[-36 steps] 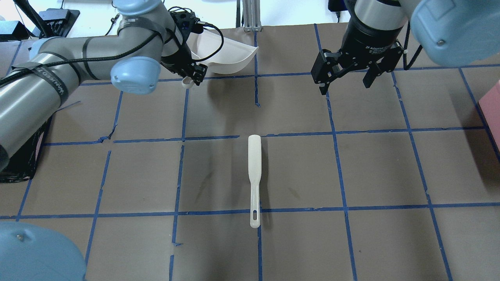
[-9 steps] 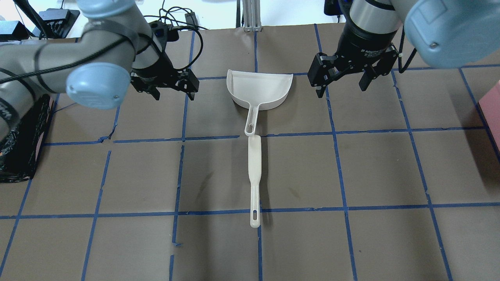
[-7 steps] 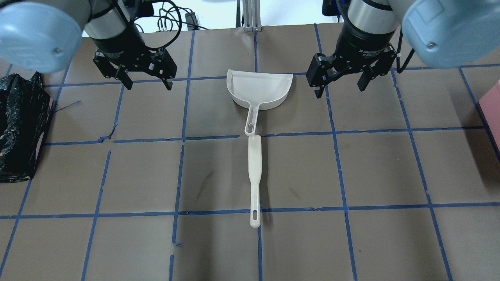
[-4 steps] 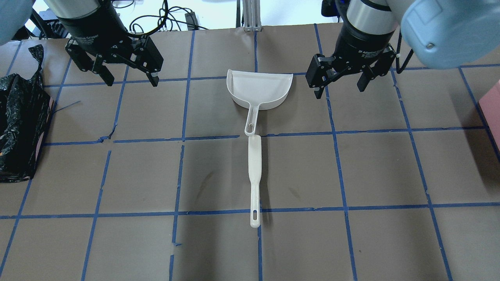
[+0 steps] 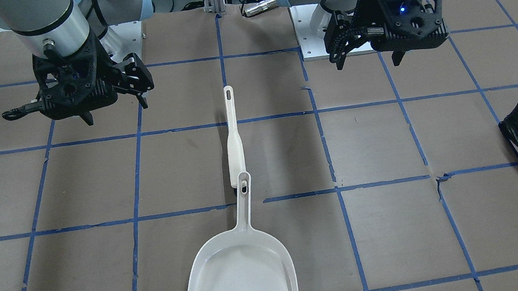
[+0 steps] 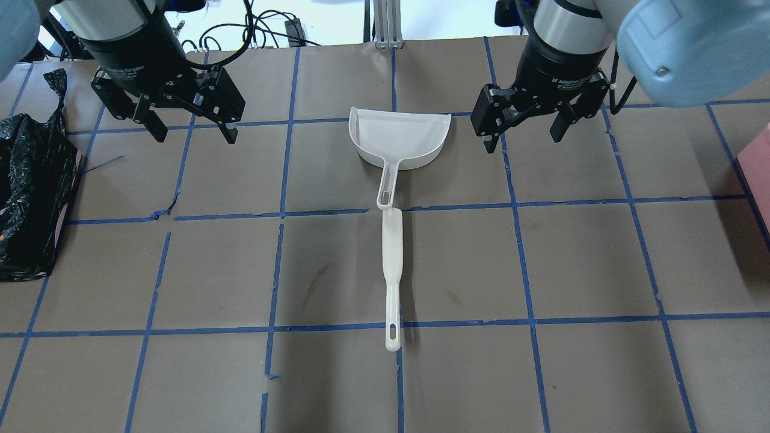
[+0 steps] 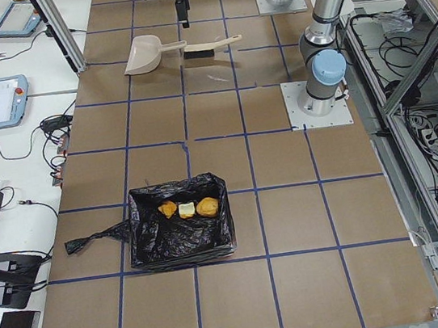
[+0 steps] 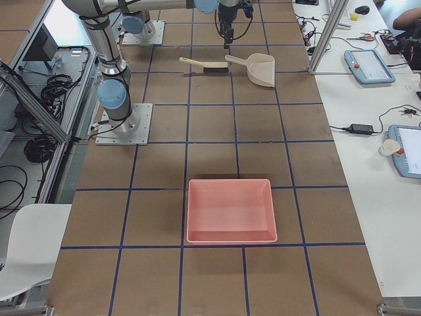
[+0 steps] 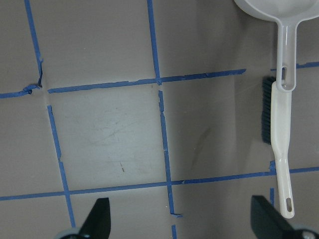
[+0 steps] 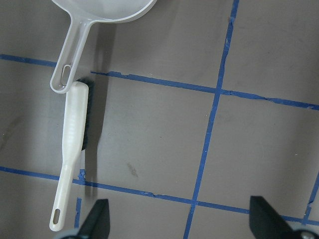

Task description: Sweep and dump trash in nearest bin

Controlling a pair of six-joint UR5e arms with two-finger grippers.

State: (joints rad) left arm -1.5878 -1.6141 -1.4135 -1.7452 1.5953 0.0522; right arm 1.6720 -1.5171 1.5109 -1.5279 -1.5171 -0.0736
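While the left gripper (image 6: 195, 135), upper left in the overhead view, and the right gripper (image 6: 524, 139), upper right, hang with jaws spread wide and hold nothing, I see the trash (image 7: 186, 209), three lumps, inside the bin (image 7: 173, 241), below the centre of the exterior left view.

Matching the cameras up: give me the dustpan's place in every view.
Front-facing: dustpan bottom centre.
Overhead: dustpan top centre.
Exterior left: dustpan top, left of centre.
Exterior right: dustpan top, right of centre.
Left wrist: dustpan top right, cropped.
Right wrist: dustpan top left, cropped.
Landmark: the brush at its handle tip.
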